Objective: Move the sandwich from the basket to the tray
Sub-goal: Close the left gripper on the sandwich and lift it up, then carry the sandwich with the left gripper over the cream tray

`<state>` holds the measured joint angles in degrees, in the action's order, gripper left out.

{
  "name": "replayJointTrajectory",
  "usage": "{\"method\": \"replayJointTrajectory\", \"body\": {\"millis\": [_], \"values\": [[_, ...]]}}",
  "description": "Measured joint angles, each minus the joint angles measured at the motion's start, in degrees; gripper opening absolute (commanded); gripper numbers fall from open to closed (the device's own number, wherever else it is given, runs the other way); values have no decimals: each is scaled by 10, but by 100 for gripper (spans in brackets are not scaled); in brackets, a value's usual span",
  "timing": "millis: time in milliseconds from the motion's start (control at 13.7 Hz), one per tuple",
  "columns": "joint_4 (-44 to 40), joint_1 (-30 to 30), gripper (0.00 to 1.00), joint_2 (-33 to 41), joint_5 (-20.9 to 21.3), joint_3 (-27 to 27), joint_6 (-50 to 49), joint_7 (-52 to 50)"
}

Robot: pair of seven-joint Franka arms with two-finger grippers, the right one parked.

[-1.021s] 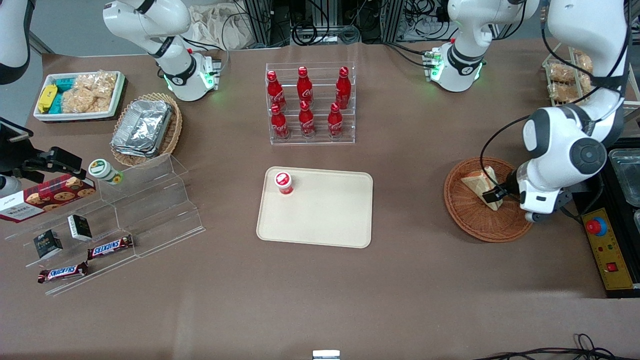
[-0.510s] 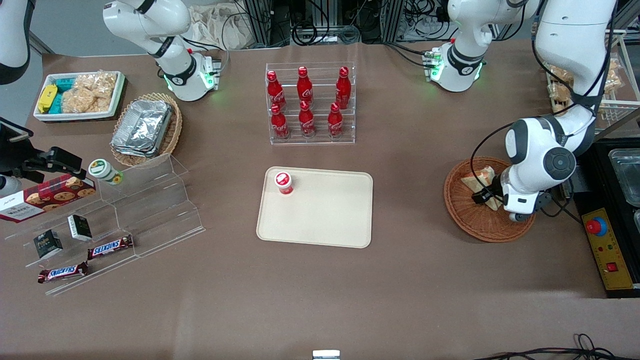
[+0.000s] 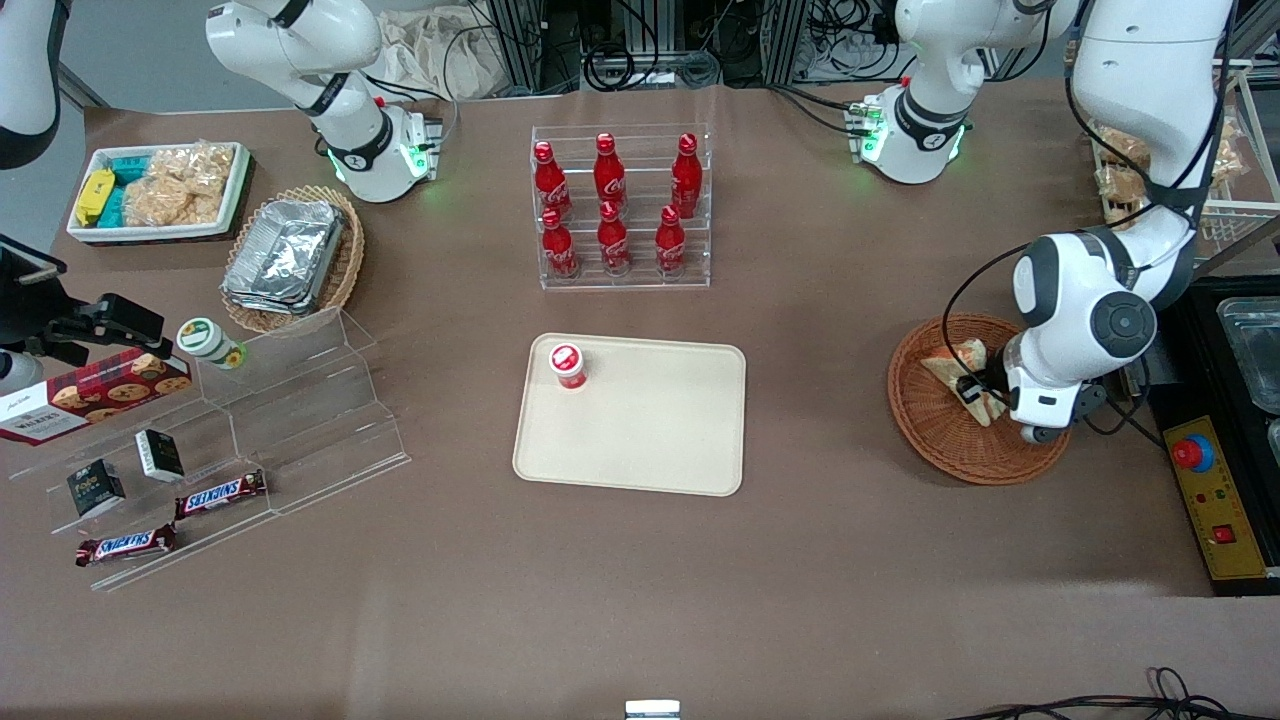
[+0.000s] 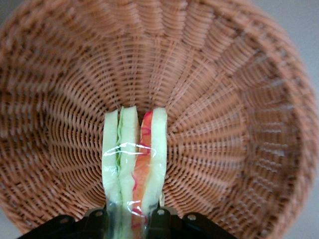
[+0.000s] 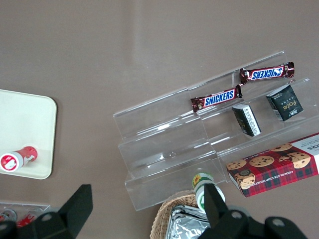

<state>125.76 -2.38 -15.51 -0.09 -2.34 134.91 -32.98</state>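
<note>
Front view: the left arm's gripper [image 3: 975,392] reaches into the reddish-brown wicker basket [image 3: 935,440], jaws clamped on the sandwich [image 3: 957,367] that lies in it. The cream tray [image 3: 650,425], carrying one small red-capped bottle [image 3: 567,365], sits well apart toward the parked arm's end.

Left wrist view: both fingers [image 4: 160,219] press the plastic-wrapped sandwich [image 4: 133,164] between them, its cut edge showing over the woven basket [image 4: 224,124] floor.

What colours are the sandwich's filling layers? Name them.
Red-orange and green between pale bread on the sandwich, clearest in the left wrist view, with the gripper at its end.
</note>
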Motion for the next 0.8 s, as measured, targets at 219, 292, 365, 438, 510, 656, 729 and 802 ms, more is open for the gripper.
{"method": "replayJointTrajectory", "body": {"millis": [219, 292, 365, 438, 510, 656, 729, 802], "values": [[-60, -4, 28, 61, 3, 17, -109, 4], [-86, -5, 28, 82, 3, 30, -151, 4], [-116, -6, 28, 97, 3, 44, -197, 3], [-151, -7, 28, 107, 3, 59, -246, 1], [-191, -8, 28, 112, 3, 76, -296, -2], [-267, -10, 28, 113, 3, 114, -373, -23], [-295, -11, 28, 113, 3, 136, -395, -42], [-313, -11, 26, 113, 3, 159, -405, -59]]}}
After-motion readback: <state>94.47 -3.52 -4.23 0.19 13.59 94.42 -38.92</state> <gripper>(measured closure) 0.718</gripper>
